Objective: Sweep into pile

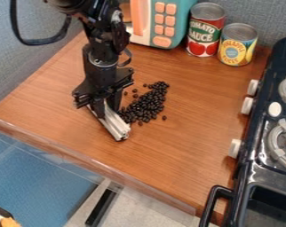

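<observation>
The black gripper [107,108] hangs over the left-middle of the wooden counter, its fingers closed on a whitish-grey bar-like sweeping tool [114,124]. The tool lies low at the counter surface, slanting from under the gripper down to the right. Just right of the tool is a heap of dark beans [146,104], stretched from the tool's side up and to the right. A few loose beans are scattered around the heap, on its upper left and lower right. Part of the tool's upper end is hidden behind the gripper.
A teal and orange toy microwave [164,22] stands at the back, with a red can [205,31] and a yellow can [237,44] beside it. On the right is a dark toy stove [267,133] with white knobs. The counter's front edge [98,162] runs along the lower left.
</observation>
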